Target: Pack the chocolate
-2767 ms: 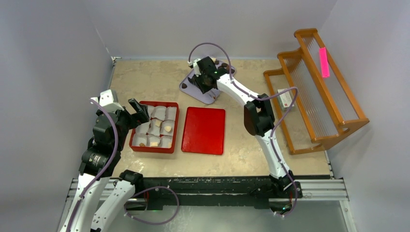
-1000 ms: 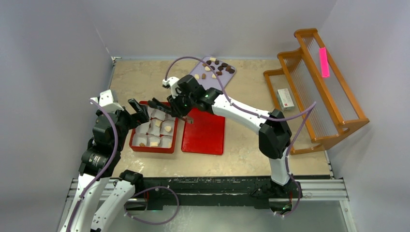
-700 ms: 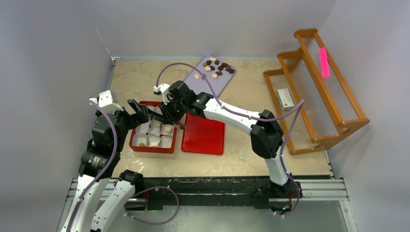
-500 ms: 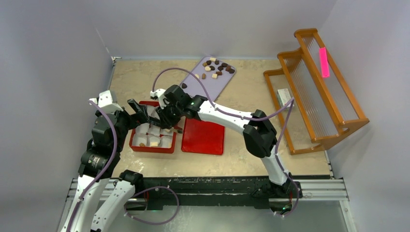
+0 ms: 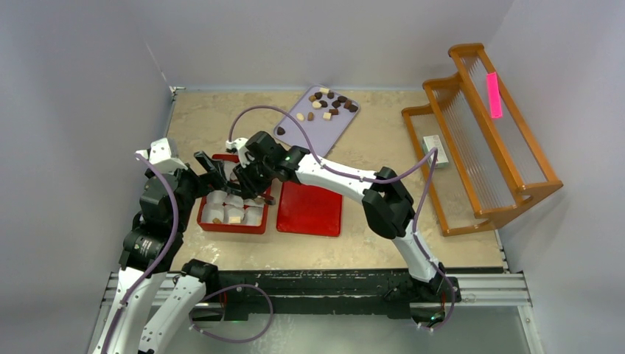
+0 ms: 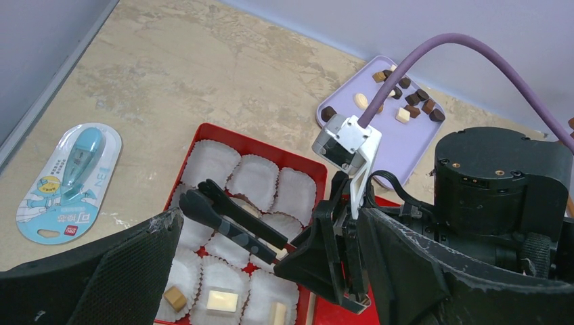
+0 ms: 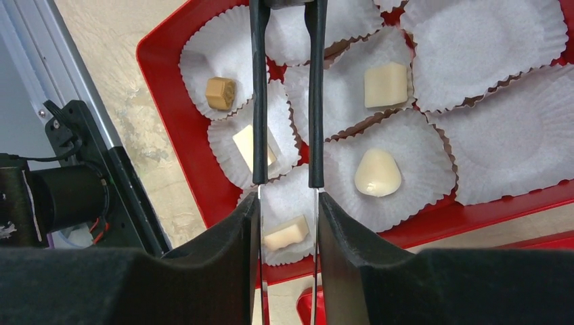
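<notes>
Done: five cream and tan chocolate pieces (image 7: pixel 378 172) sit in white paper cups (image 7: pixel 474 40) of your red plastic box (image 7: pixel 169 122) | To do: loose pieces (image 5: pixel 329 105) on lilac tray (image 5: pixel 313 134) | right fingers (image 7: pixel 259 101) hold black-tipped tongs | left fingers (image 6: pixel 88 284) spread wide

You see a beige, marbled tabletop (image 5: pixel 214 118) closed in by plain pale grey walls (image 5: pixel 74 88), evenly lit, with a stepped wooden rack (image 5: pixel 479 140) bearing a pink tag (image 5: pixel 494 94) along its right edge and a metal rail (image 5: pixel 486 291) along its near edge.

From above, the right arm (image 5: pixel 324 171) hides the red box's (image 5: pixel 228 228) far half; its tongs (image 7: pixel 258 101) run off the wrist view's top.
</notes>
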Available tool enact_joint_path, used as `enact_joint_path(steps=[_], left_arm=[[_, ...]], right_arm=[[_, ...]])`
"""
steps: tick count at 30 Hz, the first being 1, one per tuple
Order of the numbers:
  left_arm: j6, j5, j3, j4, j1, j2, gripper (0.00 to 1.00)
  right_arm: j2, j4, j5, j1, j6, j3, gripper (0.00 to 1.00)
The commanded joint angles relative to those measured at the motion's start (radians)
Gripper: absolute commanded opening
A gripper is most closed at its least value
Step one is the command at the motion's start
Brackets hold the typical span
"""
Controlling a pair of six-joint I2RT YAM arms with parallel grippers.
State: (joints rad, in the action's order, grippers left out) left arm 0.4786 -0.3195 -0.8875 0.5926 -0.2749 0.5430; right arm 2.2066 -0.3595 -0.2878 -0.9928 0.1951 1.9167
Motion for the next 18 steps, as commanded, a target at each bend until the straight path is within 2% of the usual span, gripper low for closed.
enact_joint_path(steps=[1,18], left_arm=[[0.005,-0.009,0.003,-0.03,0.011,-0.003,1.0],[0.005,-0.007,0.003,-0.029,0.011,-0.005,1.0]], right_arm=[[-0.006,0.013,-0.033,-0.006,0.014,0.055,0.37],[-0.035,0.004,-0.016,-0.006,0.011,0.05,0.37]])
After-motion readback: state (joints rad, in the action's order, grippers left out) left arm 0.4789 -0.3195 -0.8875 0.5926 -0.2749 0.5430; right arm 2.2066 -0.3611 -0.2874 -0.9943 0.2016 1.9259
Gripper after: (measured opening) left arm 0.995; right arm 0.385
